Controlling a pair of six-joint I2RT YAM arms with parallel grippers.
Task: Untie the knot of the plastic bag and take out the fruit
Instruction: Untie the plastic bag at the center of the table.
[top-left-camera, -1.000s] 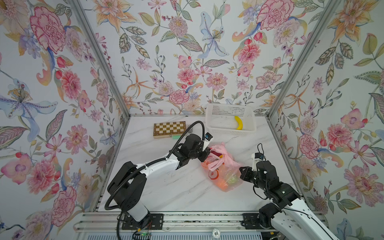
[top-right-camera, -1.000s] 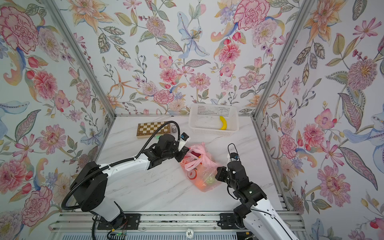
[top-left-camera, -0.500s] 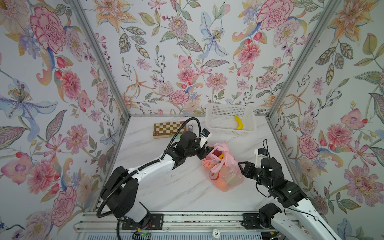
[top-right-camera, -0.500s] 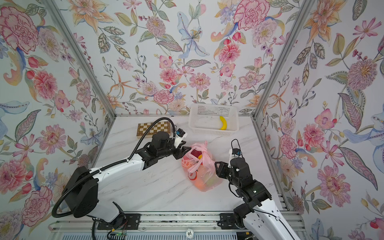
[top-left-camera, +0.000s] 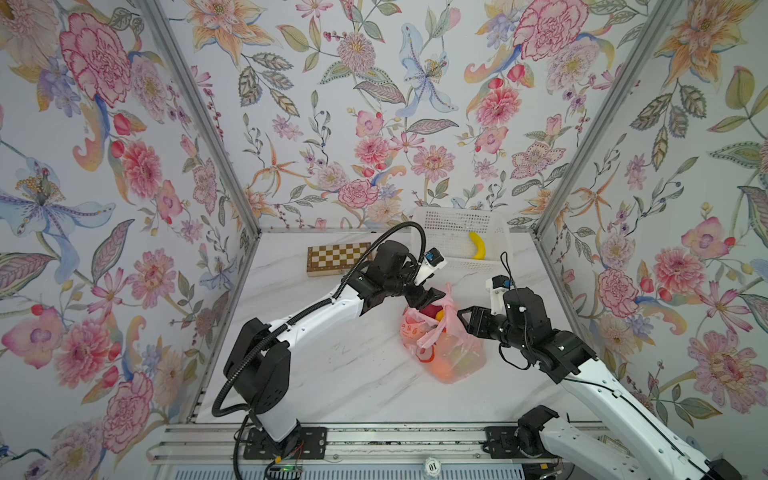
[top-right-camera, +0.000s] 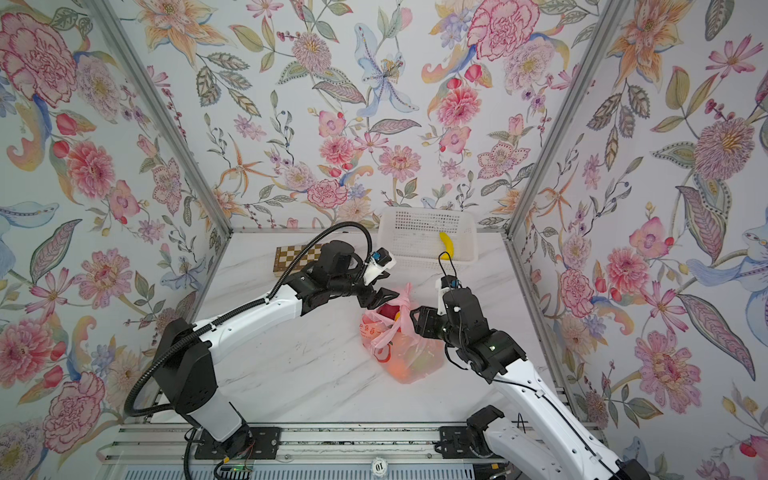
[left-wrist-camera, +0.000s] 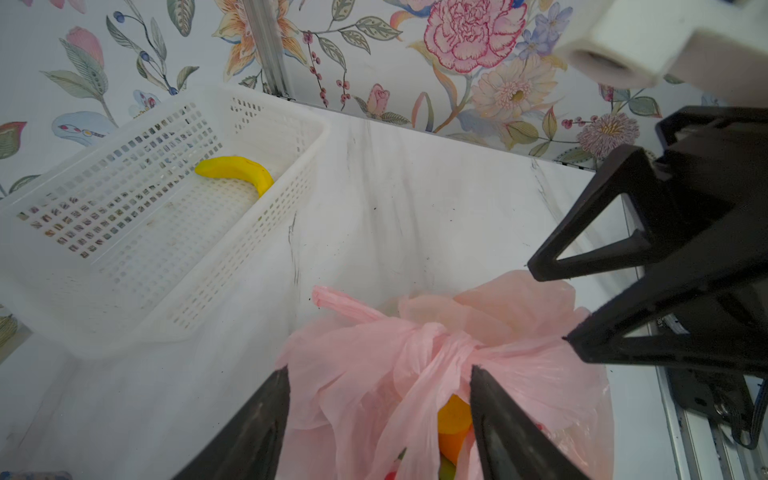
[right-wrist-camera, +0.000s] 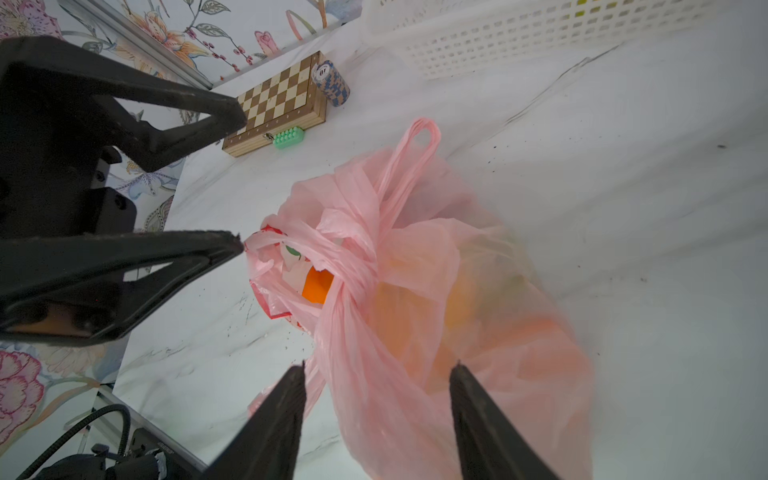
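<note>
Plastic bag (top-left-camera: 453, 353) sits on the bench (top-left-camera: 332, 365) right of centre, toward the right edge and in front of the white basket (top-left-camera: 457, 220) that holds a banana (top-left-camera: 478, 245) in the far right corner. The change over the last second is in the arms. Both end effectors go from pinched shut on the bag's top to jaws apart, and both shift in toward the tied neck.

The left end effector (top-left-camera: 432, 297) now hangs open at the far-left side of the knot (top-left-camera: 445, 312). The right end effector (top-left-camera: 464, 320) hangs open at the knot's right side. In the left wrist view loose pink film lies between that arm's spread fingers (left-wrist-camera: 266, 415), but nothing is clamped. The right wrist view shows the same over the bag's body.

The knot (left-wrist-camera: 453, 345) is still cinched, with the two handles twisted together, and one handle loop (right-wrist-camera: 419, 137) stands free above it. The fruit is still inside: an orange piece (right-wrist-camera: 318, 284) shows through a gap beside the knot, and more colour glows through the film.

My reading is that the release ends one pull without loosening anything, so the untying step is still open. A fresh pinch is needed, probably on the free loop or a strand right at the knot, while the other arm steadies the bag.
</note>
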